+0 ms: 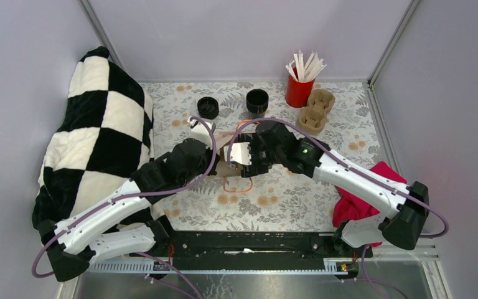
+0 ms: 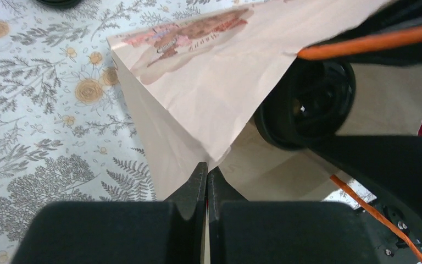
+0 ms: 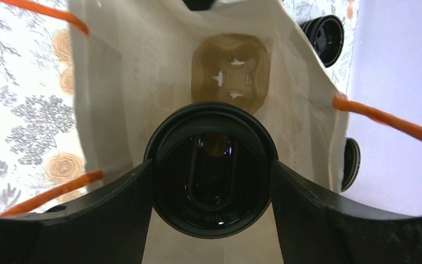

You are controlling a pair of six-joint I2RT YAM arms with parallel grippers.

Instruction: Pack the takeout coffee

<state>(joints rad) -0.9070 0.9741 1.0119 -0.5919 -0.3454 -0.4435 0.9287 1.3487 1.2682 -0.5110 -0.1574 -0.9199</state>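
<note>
Right gripper clamped on cup, lid toward wrist, at bag mouth; carrier sat straight beyond, at bag bottom. Left gripper pinched shut on bag rim.

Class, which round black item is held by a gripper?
The lidded cup in the right gripper, over the open paper bag; the other two sit on the table.

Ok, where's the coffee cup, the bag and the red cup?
coffee cup [image 3: 214, 181]: right wrist view, its lid.
paper bag [image 2: 198, 93]: left wrist view, its side.
red cup [image 1: 299, 93]: top external view, its wall.
</note>
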